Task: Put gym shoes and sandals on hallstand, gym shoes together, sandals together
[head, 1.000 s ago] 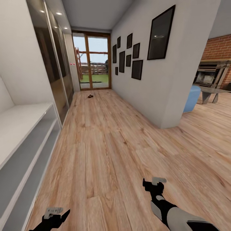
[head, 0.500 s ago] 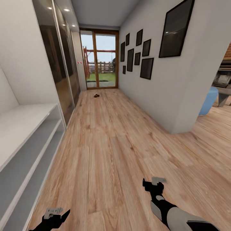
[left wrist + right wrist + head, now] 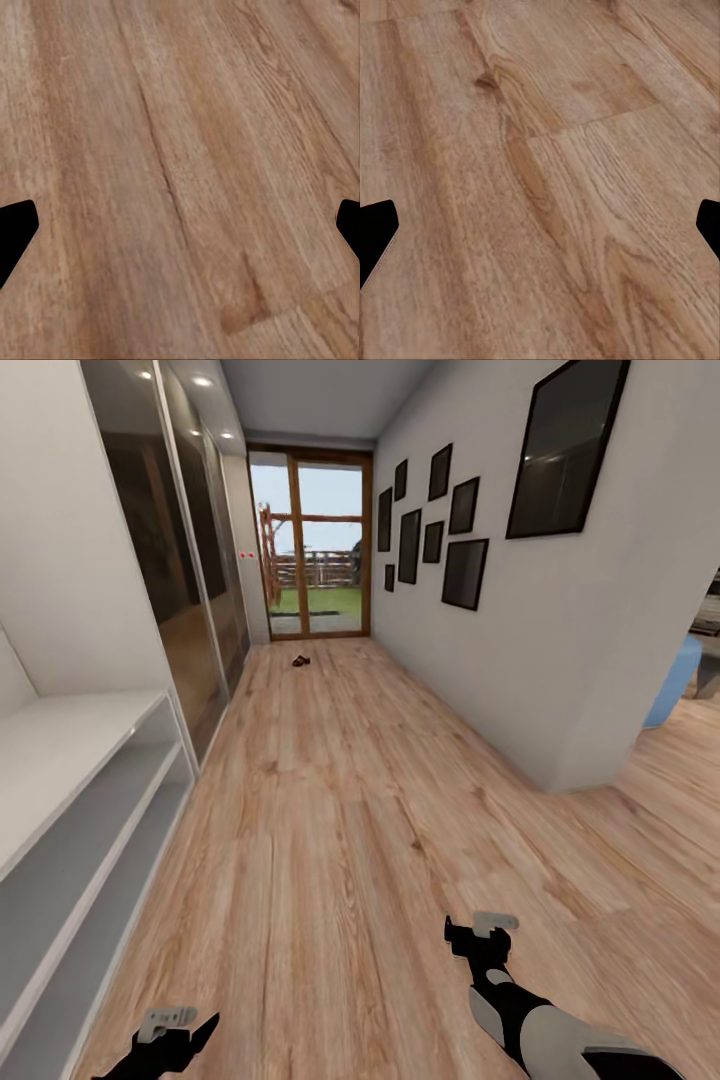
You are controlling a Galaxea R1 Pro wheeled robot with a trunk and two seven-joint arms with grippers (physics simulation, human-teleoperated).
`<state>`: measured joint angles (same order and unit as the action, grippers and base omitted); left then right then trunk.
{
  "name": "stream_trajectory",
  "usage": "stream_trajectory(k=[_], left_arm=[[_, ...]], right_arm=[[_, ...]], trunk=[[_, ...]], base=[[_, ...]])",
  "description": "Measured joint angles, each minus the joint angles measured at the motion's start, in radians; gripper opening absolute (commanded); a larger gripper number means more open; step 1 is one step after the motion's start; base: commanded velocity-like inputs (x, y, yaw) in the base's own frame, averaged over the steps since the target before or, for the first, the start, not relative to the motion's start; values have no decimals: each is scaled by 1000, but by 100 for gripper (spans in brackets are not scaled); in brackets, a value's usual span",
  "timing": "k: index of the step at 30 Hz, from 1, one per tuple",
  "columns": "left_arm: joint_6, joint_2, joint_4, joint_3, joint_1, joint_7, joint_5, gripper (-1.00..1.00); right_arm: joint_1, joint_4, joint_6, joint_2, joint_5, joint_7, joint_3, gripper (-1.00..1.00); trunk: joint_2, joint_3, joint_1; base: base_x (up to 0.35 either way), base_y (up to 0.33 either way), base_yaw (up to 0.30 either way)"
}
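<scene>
You face a narrow corridor: white right wall [image 3: 520, 660] hung with black-framed pictures [image 3: 464, 573], glossy dark wardrobe doors [image 3: 170, 560], a daylit wood-framed glass door [image 3: 310, 550].

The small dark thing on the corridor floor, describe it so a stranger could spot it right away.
Look down the corridor to the glass door with a wooden frame at the far end. Just before it, on the wood-plank corridor floor, lies a small dark brown object, too far off to identify. It is the one loose item on the planks there.

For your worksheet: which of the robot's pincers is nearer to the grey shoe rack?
Left. The left pincer hangs just beside the shoe rack, while the right pincer is over open corridor floor, farther away.
</scene>
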<state>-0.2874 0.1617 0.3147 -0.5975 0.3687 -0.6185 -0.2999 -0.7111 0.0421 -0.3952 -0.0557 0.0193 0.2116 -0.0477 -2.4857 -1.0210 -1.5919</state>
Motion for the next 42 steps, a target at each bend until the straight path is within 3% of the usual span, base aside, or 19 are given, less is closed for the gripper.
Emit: stream_trajectory(k=[42], left_arm=[[-2, -2, -23, 0, 0, 28, -1, 100]], right_arm=[[0, 0, 0, 1, 0, 2, -1, 100]], trunk=[[0, -42, 0]], base=[[343, -119, 174]])
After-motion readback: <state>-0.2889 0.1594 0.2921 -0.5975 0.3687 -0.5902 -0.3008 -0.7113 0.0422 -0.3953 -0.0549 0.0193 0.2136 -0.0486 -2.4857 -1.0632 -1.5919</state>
